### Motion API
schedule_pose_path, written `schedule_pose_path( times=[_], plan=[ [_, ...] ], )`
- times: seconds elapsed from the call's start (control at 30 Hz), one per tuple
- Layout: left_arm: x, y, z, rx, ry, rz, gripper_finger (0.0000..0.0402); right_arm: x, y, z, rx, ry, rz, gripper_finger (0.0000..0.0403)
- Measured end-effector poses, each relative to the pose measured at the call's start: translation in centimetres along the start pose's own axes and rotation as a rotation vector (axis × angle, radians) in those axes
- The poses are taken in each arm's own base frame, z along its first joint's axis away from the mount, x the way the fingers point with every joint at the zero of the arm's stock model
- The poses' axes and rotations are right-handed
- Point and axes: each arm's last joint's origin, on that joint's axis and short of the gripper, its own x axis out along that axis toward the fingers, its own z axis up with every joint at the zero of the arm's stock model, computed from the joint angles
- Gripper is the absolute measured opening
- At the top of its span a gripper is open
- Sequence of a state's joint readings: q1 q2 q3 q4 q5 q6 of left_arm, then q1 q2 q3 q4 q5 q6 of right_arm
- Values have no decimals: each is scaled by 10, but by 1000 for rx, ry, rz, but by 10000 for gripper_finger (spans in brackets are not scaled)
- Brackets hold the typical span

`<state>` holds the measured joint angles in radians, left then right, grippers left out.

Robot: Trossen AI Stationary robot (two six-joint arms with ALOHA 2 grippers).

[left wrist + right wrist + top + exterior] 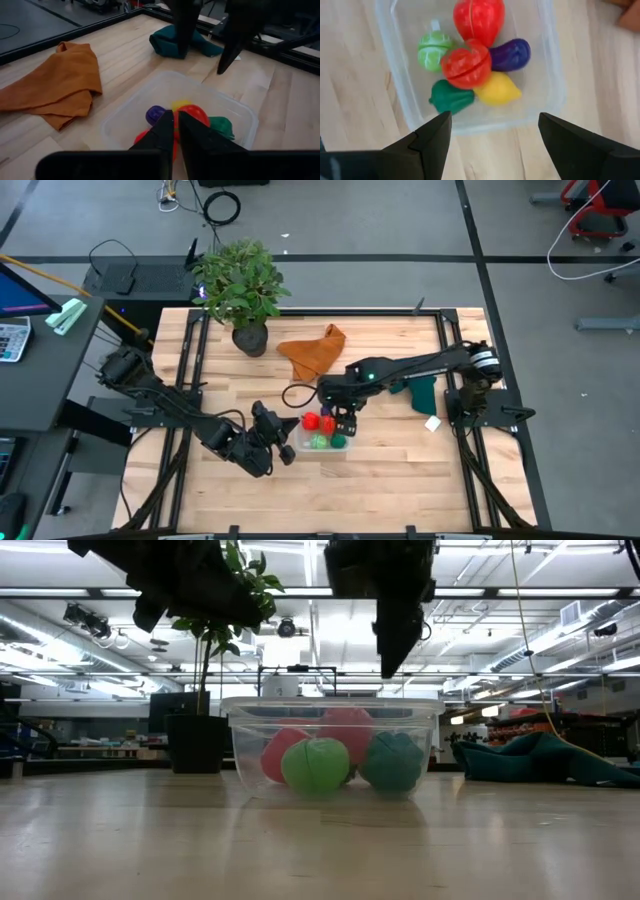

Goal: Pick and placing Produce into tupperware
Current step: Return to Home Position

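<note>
The clear tupperware [547, 65] stands on the wooden table, also seen in the high view [325, 442] and the low view [330, 745]. Inside lie two red pieces [479, 20] [466, 64], a light green piece [433, 49], a dark green piece [451, 97], a yellow piece [497, 90] and a purple piece [512, 53]. My right gripper [495, 132] hovers open above the box, touching nothing. My left gripper [176, 131] is shut and empty, just left of the box [283, 442].
An orange cloth [315, 350] lies beyond the box, a dark green cloth [422, 392] to its right under the right arm. A potted plant [240, 290] stands at the far left of the table. A black cable loop [295, 393] hangs from my right arm's wrist.
</note>
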<state>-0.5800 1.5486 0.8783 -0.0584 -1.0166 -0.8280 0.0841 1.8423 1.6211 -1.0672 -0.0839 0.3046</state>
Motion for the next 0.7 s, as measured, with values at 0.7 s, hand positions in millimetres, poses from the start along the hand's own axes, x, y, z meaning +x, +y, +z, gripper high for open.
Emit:
schedule_pose_path(
  times=[0.7],
  plan=[
    [-66, 43, 56, 65, 85, -150, 18, -60, 19, -60, -9, -67, -112, 256]
  ],
)
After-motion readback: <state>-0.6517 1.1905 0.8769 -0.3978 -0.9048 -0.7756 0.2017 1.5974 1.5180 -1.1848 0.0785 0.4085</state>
